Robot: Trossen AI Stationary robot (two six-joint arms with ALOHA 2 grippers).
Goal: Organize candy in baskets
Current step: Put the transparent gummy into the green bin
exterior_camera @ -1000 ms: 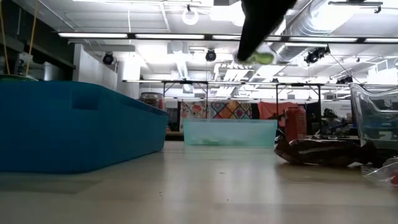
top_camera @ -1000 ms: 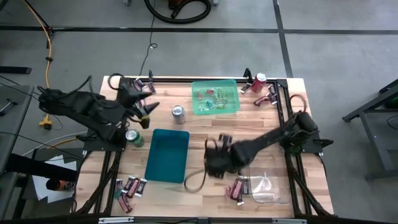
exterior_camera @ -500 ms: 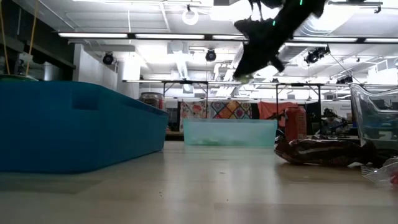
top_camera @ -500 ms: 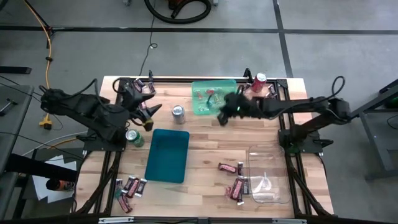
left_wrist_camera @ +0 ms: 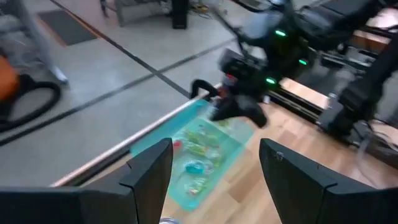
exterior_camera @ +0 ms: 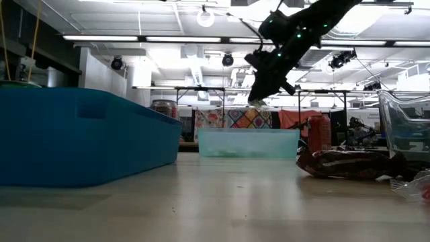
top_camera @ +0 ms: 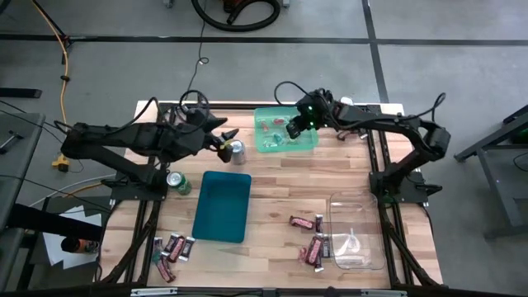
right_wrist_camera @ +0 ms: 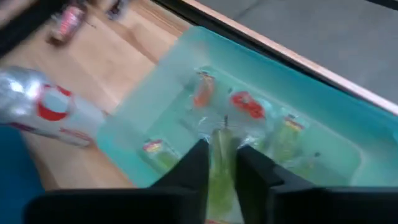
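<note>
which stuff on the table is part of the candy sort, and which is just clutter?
Job:
- green basket holding wrapped sweets, right gripper over it
- teal basket
- clear basket, candy bars beside it
- more bars by the left-side table corner

Clutter:
- silver can, left gripper beside it
- green can

Light green basket [left_wrist_camera: 205, 158] holds small candies [left_wrist_camera: 198, 149] — the right pincer [left_wrist_camera: 239, 112], blurred, apparently hovers just over it.
</note>
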